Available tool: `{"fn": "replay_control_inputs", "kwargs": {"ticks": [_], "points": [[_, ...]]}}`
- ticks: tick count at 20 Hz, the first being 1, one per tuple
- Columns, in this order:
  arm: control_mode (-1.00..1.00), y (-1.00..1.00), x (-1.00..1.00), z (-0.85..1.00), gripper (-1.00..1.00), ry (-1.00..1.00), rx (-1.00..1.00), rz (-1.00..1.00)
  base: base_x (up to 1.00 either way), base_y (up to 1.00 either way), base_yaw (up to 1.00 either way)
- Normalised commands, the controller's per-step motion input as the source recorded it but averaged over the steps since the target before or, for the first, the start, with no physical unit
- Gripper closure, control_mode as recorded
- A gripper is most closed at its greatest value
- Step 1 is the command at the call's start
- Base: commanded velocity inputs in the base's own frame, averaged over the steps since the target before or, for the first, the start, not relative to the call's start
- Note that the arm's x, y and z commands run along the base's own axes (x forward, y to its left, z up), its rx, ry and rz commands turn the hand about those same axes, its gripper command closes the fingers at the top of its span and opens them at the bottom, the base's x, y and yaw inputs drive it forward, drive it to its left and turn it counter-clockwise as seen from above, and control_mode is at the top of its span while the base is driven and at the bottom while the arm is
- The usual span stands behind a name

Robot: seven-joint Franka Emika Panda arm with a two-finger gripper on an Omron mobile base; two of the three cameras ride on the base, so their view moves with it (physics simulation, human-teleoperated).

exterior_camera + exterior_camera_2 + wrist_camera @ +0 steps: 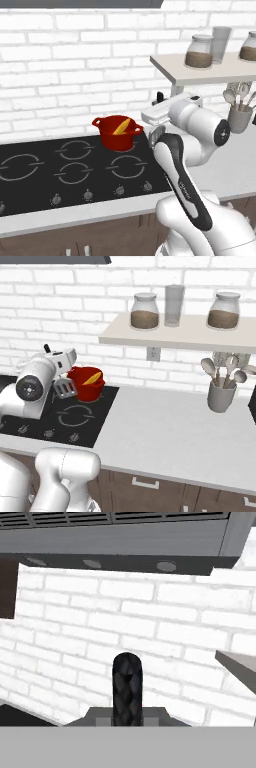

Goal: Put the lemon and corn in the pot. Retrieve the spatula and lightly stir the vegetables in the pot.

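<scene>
The red pot (pixel 118 134) (pixel 87 385) stands on the back right burner of the black cooktop (pixel 45 172). The yellow corn (pixel 121 126) (pixel 92 378) leans inside it, one end up at the rim. The lemon is hidden. My gripper (pixel 156 126) (pixel 59 377) hovers just right of the pot, shut on the spatula. Its silver slotted head (pixel 64 388) (pixel 156 135) hangs beside the pot's wall, outside the pot. The black handle (pixel 126 684) rises between my fingertips in the hand view, against the brick wall.
A wall shelf (pixel 175 336) carries two jars (pixel 144 311) and a glass above the counter. A grey holder with pale spoons (pixel 222 391) (pixel 239 116) stands on the light counter (pixel 165 431) to the right. The range hood (pixel 125 542) hangs overhead.
</scene>
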Motion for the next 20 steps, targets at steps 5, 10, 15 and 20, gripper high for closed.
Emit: {"fn": "replay_control_inputs", "kwargs": {"ticks": [5,10,15,20], "points": [[-1.0,0.0,0.0,0.0,1.0,0.13,0.14,-0.09,0.0,0.0,0.0],[-1.0,-0.01,0.0,0.0,1.0,0.07,0.02,0.0,0.0,0.0,0.0],[1.0,0.02,0.0,0.0,1.0,0.0,0.0,0.0,-0.03,0.45,0.0],[1.0,0.0,0.0,0.0,1.0,0.0,0.0,0.0,-0.04,1.0,-0.01]]}}
